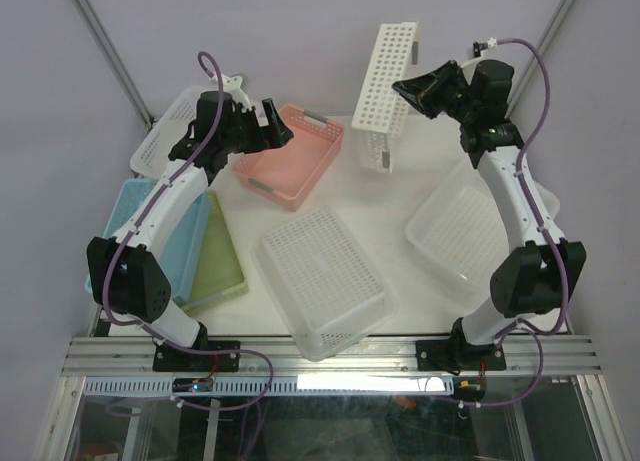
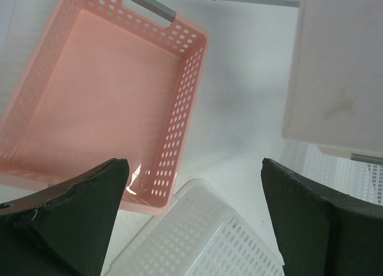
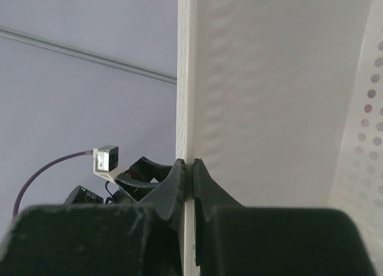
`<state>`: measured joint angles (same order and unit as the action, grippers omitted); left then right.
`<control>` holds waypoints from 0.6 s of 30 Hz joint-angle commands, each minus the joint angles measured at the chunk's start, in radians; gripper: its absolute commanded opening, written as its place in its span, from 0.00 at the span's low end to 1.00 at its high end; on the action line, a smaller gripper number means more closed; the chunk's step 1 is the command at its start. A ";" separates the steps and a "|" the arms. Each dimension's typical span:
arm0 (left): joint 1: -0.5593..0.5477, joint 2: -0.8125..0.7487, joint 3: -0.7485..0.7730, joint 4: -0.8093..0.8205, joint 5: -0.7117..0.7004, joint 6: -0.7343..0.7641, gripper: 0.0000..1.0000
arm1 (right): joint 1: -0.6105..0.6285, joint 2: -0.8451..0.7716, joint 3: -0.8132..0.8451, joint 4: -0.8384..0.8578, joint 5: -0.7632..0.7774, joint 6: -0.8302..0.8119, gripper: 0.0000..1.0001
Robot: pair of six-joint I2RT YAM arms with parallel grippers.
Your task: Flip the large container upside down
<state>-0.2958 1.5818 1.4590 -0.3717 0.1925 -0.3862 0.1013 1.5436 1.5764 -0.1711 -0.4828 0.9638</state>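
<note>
White basket (image 1: 385, 91), on end near the far edge, is pinched by my right gripper (image 3: 192, 168). My left gripper (image 2: 192, 162) gapes, empty.

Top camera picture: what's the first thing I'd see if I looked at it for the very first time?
Probably the tall white basket at the back of the table, tipped up on end with the right gripper pinching its wall. Next comes the bright pink basket at the back left, where the left gripper hangs open above it.
</note>
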 commanded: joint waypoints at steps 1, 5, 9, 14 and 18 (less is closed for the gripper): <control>-0.009 -0.071 -0.016 0.045 0.001 -0.015 0.99 | 0.017 0.085 0.060 0.333 -0.138 0.169 0.00; -0.009 -0.080 -0.019 0.044 -0.004 -0.030 0.99 | 0.027 0.210 0.129 0.400 -0.178 0.233 0.00; -0.009 -0.076 -0.011 0.043 -0.005 -0.029 0.99 | 0.025 0.295 0.171 0.419 -0.192 0.251 0.00; -0.010 -0.079 -0.011 0.037 -0.015 -0.021 0.99 | 0.006 0.335 0.123 0.464 -0.218 0.292 0.00; -0.010 -0.069 -0.009 0.034 -0.013 -0.020 0.99 | -0.010 0.309 0.026 0.483 -0.218 0.281 0.00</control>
<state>-0.2958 1.5536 1.4399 -0.3740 0.1848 -0.4049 0.1123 1.9064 1.6470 0.1787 -0.6529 1.2221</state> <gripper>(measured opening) 0.990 0.034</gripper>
